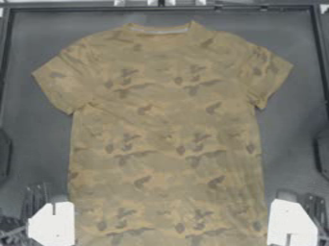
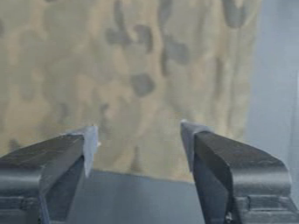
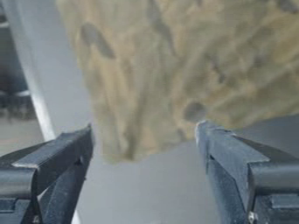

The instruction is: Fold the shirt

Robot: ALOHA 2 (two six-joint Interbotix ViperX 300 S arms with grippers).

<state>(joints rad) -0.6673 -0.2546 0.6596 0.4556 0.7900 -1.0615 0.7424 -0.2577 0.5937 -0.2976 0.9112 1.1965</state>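
Mustard-tan cloth covered most of what I could see: the shirt [image 1: 166,134] lay spread flat on the dark table [image 1: 292,129], unfolded, both short sleeves out to the sides and the pale collar band [image 1: 160,30] at its far end, close to the table's far rim. Faint brownish-grey blotches ran all over the fabric. The hem end reached the near edge of the top view, so I could not see where it finished there.

My left gripper [image 2: 139,146] sat at the shirt's hem corner on the left side. In its wrist view the two jaws stood well apart, with nothing between them, their tips over the cloth just past the side edge, and bare table showed beneath them. I could not tell whether the tips touched the fabric.

My right gripper [image 3: 144,142] sat at the opposite hem corner. Its jaws were spread wide too and held nothing; the shirt's corner lay between them, a little beyond the tips, with grey table on either side of it.

From above, both arms showed only as pale blocks flanking the hem, the left one [image 1: 51,223] overlapping the shirt's edge, the right one [image 1: 290,223] just beside it.
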